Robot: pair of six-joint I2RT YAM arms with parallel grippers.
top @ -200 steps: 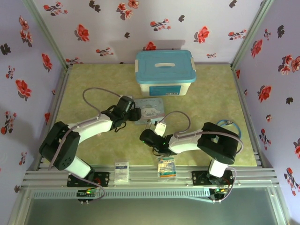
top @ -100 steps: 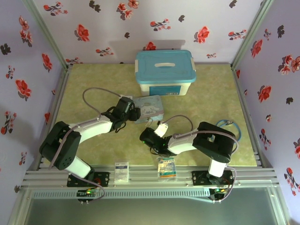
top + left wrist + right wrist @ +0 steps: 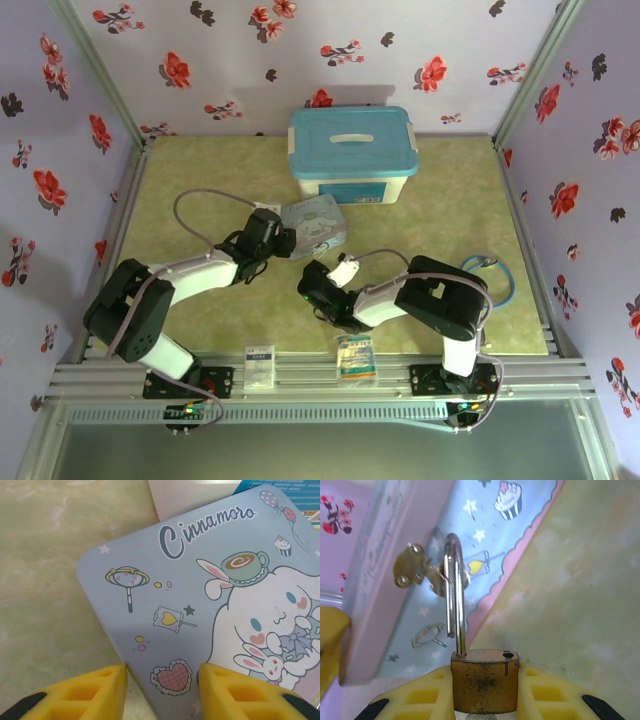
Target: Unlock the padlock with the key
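Padlock (image 3: pixel 485 680) upright, brass body pinched in right gripper (image 3: pixel 485 687) jaws; its base is cut off by the frame edge. Shackle (image 3: pixel 454 595) seen edge-on, one leg seated, other hole bare. Latch (image 3: pixel 411 571) blurred, beside the shackle, on the cartoon tin (image 3: pixel 200 605). Left gripper (image 3: pixel 162 690) jaws sit either side of the tin's corner; gripping or not, cannot tell. Bare table (image 3: pixel 580 605) right of padlock; storage box (image 3: pixel 352 155) close behind the tin.

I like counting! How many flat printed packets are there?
2: a white flat packet on the near metal rail, left of middle; a yellow-and-blue flat packet just right of it. Others may be hidden.
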